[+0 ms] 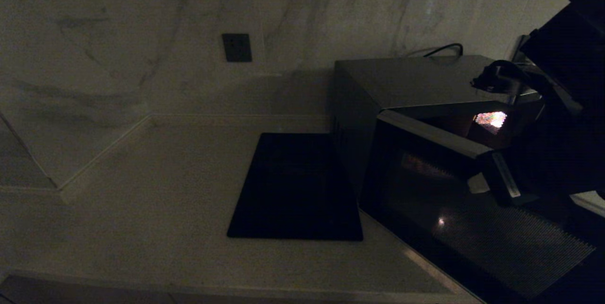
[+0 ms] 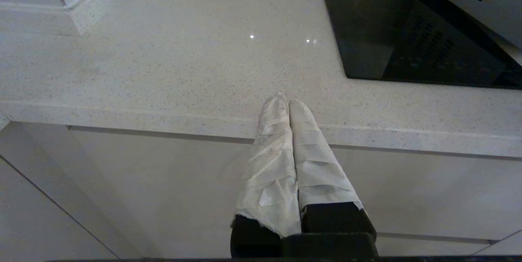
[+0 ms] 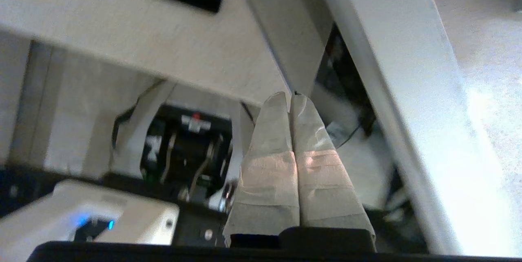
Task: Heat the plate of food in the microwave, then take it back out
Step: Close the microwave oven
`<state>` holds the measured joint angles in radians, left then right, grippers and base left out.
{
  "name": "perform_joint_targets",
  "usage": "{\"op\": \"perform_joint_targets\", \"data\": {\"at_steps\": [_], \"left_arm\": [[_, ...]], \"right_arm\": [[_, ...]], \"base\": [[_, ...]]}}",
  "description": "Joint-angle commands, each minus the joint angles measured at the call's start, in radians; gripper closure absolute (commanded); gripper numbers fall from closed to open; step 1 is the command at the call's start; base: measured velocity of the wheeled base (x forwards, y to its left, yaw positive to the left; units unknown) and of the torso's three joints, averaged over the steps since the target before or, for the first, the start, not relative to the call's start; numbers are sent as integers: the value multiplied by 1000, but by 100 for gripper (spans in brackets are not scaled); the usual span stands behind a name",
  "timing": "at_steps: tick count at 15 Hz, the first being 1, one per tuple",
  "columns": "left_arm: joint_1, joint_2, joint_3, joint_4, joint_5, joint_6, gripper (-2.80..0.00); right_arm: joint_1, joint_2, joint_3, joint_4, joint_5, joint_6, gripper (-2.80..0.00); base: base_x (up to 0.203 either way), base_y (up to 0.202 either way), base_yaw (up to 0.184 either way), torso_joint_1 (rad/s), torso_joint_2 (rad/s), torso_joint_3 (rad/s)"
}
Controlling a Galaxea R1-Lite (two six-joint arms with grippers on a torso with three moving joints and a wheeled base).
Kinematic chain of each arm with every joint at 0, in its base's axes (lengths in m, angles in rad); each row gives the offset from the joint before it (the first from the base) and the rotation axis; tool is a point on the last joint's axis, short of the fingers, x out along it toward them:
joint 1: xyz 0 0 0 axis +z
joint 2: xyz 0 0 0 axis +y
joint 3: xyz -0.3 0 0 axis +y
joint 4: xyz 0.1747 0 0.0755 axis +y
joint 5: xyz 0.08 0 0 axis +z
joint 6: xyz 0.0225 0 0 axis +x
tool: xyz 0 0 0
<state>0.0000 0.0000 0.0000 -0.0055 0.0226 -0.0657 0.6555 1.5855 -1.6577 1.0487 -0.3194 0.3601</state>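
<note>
Dark grey boxy microwave (image 1: 378,91) on the speckled pale bench (image 1: 142,200), door ajar, interior lit. Right tool (image 3: 291,99), fingers together, empty, by the door's edge; left tool (image 2: 285,101) likewise closed, parked at the bench's near edge.

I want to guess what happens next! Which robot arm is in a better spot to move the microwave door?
Probably the right. The right arm's fingers, pressed shut, sit by the open door of the microwave. The left arm's fingers, also shut, hang at the counter's front edge, far from the microwave.
</note>
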Motion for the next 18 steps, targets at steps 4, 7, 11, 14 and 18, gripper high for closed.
{"op": "perform_joint_targets", "data": {"at_steps": [4,7,11,14,18], "left_arm": [[0,-2,0,-1,0,0,0],[0,-2,-1,-1,0,0,0],[0,-2,0,-1,0,0,0],[0,-2,0,-1,0,0,0],[0,-2,0,-1,0,0,0]], "right_arm": [[-206,-5,43,-97,-2,-42,0],[-313,4,107,-181,1,-72,0],[-434,29,151,-281,28,-104,0],[-496,33,148,-329,54,-116,0],[-554,28,144,-353,56,-128,0]], "base": [[0,0,0,0,0,0],[0,0,0,0,0,0],[0,0,0,0,0,0],[0,0,0,0,0,0],[0,0,0,0,0,0]]}}
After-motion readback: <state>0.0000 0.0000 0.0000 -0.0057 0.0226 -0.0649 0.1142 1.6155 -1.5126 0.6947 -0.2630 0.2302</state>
